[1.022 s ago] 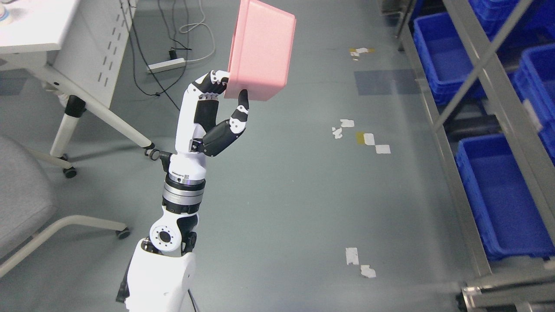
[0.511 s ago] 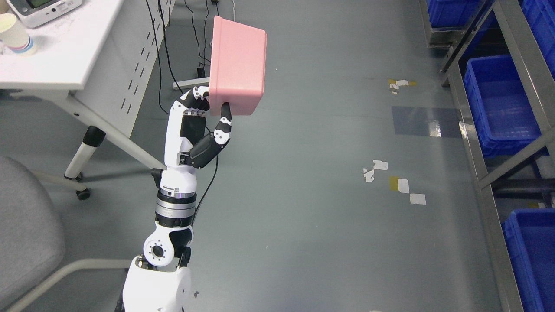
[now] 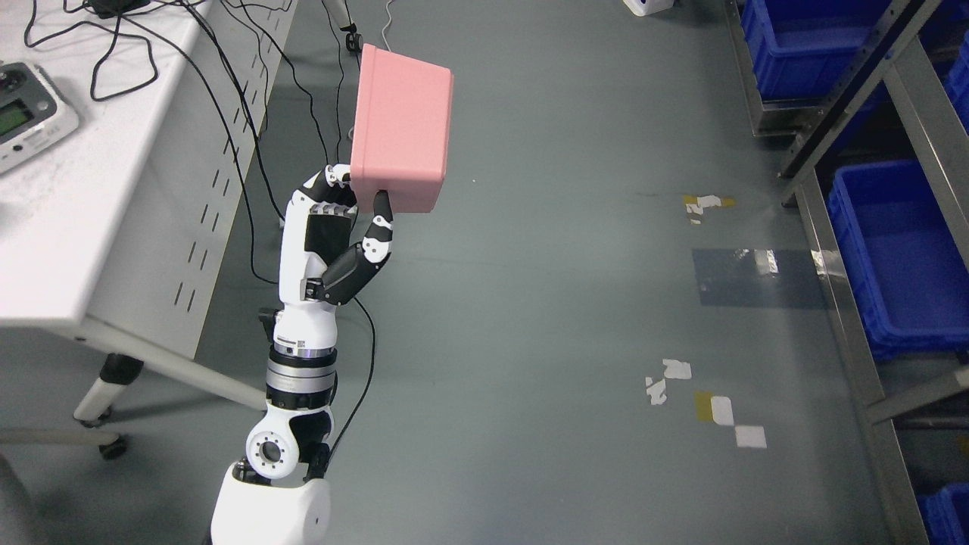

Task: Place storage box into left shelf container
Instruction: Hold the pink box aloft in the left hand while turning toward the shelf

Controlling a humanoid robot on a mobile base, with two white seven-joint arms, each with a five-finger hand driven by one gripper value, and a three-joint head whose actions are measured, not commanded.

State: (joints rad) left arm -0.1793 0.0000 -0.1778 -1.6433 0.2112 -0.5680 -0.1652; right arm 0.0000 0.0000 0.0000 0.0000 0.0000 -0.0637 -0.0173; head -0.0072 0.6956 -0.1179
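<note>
My left hand (image 3: 356, 200) is shut on the rim of a pink storage box (image 3: 401, 129) and holds it up in the air, tilted on its side with a side wall towards me. The thumb (image 3: 377, 219) presses on the box's near wall and the other fingers curl over its left edge. The arm rises from the lower left. A metal shelf (image 3: 848, 250) with blue containers (image 3: 897, 250) runs along the right edge, well apart from the box.
A white table (image 3: 98, 227) with cables and a grey device (image 3: 26, 113) stands at the left, close to my arm. Another blue container (image 3: 802, 42) sits at the top right. Grey floor (image 3: 568, 318) with tape scraps lies between.
The whole picture has shifted down and to the right, so the camera has moved. The hand still holds the pink box the same way, now closer to the table.
</note>
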